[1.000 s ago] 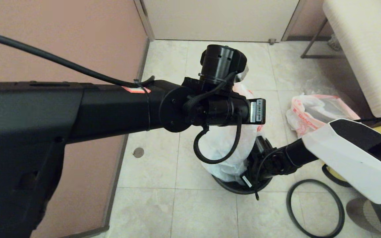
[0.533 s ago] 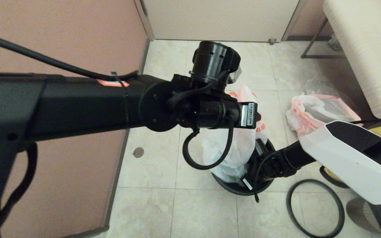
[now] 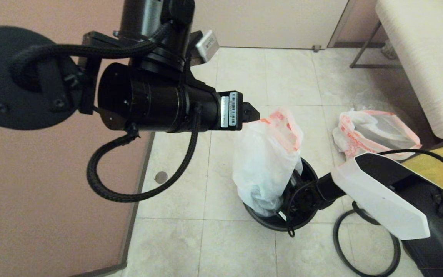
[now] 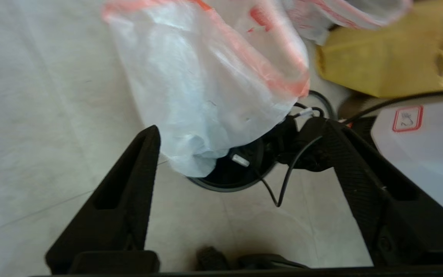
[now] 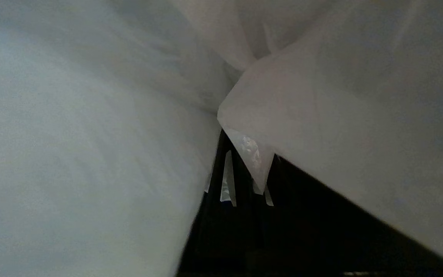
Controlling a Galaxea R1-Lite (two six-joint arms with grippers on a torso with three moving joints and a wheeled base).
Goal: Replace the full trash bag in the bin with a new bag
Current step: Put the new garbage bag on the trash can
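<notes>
The left gripper (image 4: pixel 240 154) springs wide open and lifts away, so the new bag (image 3: pixel 265 161) stands loose in the bin (image 3: pixel 279 221); the right gripper, shut, reaches inside.

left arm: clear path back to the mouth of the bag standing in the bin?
Probably yes. The left gripper has its jaws wide and empty, and nothing lies between them and the bag rising from the bin. The right gripper, shut, is down inside the bin beside the bag.

Red-orange lettering bands the mouth of the white bag (image 3: pixel 267 161), a barcode sticker (image 3: pixel 229 109) marks the left arm; neither legible.
</notes>
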